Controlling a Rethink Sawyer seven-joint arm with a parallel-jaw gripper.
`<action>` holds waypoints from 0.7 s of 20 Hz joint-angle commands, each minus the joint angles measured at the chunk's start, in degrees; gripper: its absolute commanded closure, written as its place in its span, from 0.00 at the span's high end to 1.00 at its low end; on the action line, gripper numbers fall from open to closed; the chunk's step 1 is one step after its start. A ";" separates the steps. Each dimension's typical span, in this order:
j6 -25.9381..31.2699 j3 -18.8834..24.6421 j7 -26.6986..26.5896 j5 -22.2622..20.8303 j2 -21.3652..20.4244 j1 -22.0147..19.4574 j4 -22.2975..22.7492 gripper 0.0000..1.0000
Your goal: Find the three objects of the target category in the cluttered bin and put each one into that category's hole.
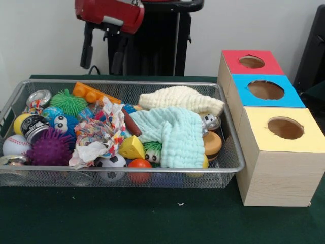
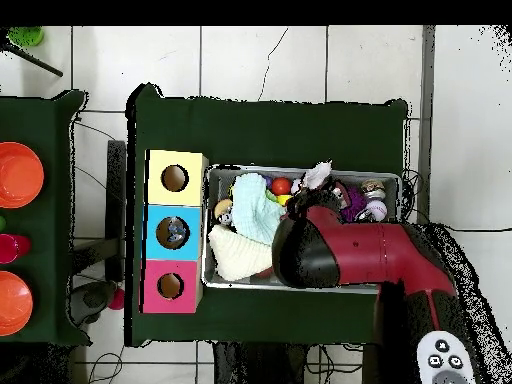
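Note:
The silver wire-mesh bin (image 1: 127, 83) sits on the green table, packed with toys and cloths; it also shows in the overhead view (image 2: 300, 170). No see-through plastic bottle shows in either view. The blue-faced wooden box (image 1: 241, 84) stands to the right of the bin, between the red and yellow boxes, with its round hole (image 1: 265, 90) facing up; the hole also shows from above (image 2: 173, 232). My gripper (image 1: 102, 57) hangs above the bin's back left part, open and empty. In the overhead view the red arm (image 2: 340, 250) covers it.
A cream cloth (image 1: 180, 99) and a mint cloth (image 1: 175, 132) cover the bin's right half. Metal cans (image 1: 39, 97) (image 1: 33, 127), a purple spiky ball (image 1: 50, 147), a patterned cloth (image 1: 99, 129) and an orange brick (image 1: 91, 93) fill the left. Red-faced box (image 1: 251, 61) and yellow-faced box (image 1: 285, 127) flank the blue one.

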 commanded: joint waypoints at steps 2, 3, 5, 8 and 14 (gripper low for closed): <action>-4.65 -5.77 6.12 -8.62 8.79 2.28 -4.16 1.00; -4.89 -6.15 6.18 -8.98 9.39 2.43 -4.01 1.00; -5.59 -7.07 6.54 -9.65 10.67 2.79 -3.89 1.00; -5.91 -7.29 6.88 -8.75 11.88 2.17 -2.73 1.00; -2.00 -3.90 6.13 -3.86 14.78 -1.97 0.98 1.00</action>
